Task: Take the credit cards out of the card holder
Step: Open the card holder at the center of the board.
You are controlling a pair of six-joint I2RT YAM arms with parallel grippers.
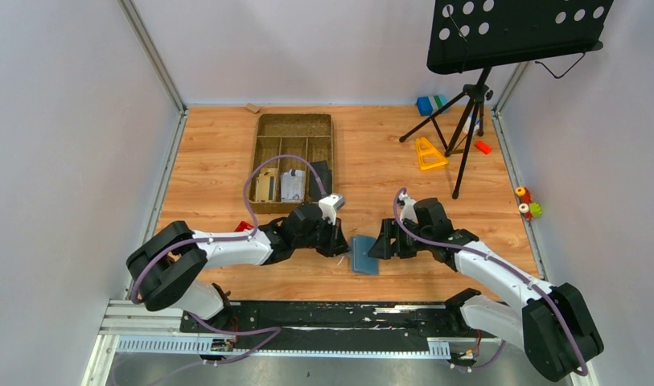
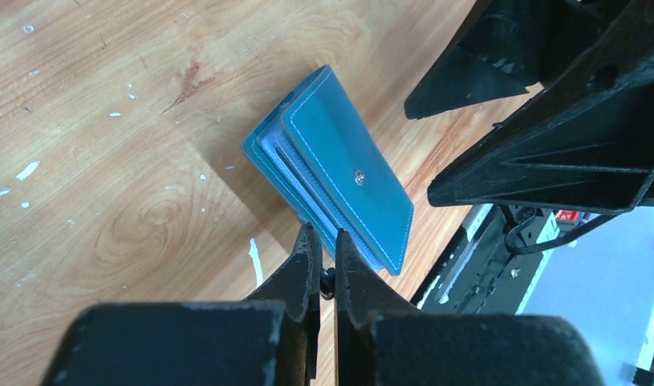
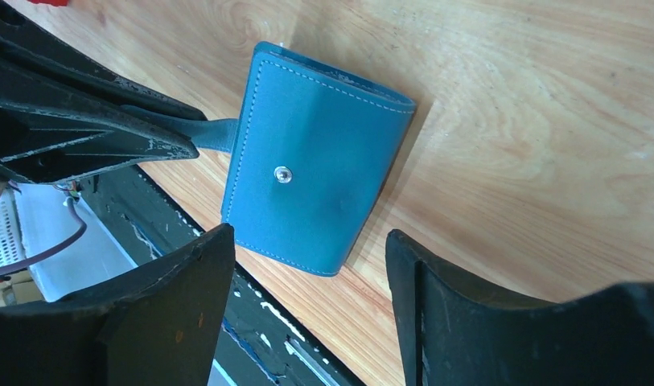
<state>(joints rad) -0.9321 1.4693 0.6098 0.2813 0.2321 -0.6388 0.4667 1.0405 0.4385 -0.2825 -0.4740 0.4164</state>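
Observation:
The slate-blue card holder [image 1: 364,254] [image 2: 339,173] [image 3: 315,185] is folded shut and sits tilted near the table's front edge, between both grippers. My left gripper [image 1: 340,244] [image 2: 323,235] is shut on the dark strap [image 3: 213,133] that sticks out of its side. My right gripper [image 1: 381,246] [image 3: 311,233] stands open just short of the card holder's snap-button face, with nothing between its fingers. Pale pocket edges [image 2: 285,154] show between the covers; I cannot make out credit cards inside. A tan card [image 1: 267,186] and a grey card [image 1: 292,186] lie in the brown tray.
The brown divided tray [image 1: 295,129] stands behind the left arm. A music stand's tripod [image 1: 468,112], a yellow triangle [image 1: 429,153], a blue-and-green block [image 1: 429,104] and a red piece [image 1: 483,147] are at the back right. A black rail [image 1: 331,315] runs along the front edge.

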